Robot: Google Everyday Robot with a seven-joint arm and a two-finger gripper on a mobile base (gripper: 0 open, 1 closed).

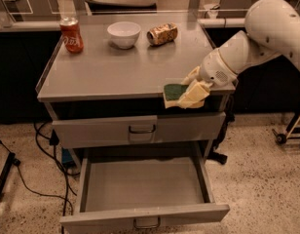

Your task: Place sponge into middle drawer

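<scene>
My gripper (189,95) is shut on the sponge (174,92), dark green face up over a pale yellow body, and holds it at the front right edge of the cabinet top, just past the rim. The middle drawer (145,217) is pulled wide open below, its grey floor bare, with a small wire handle on its front. The sponge hangs above the drawer's back right part. The like grey drawer (91,130) just above it is closed.
On the grey cabinet top (101,74) stand a red soda can (71,34) at the back left, a white bowl (123,34) and a tipped tan can (162,34) at the back. Black cables (38,179) lie on the speckled floor at left.
</scene>
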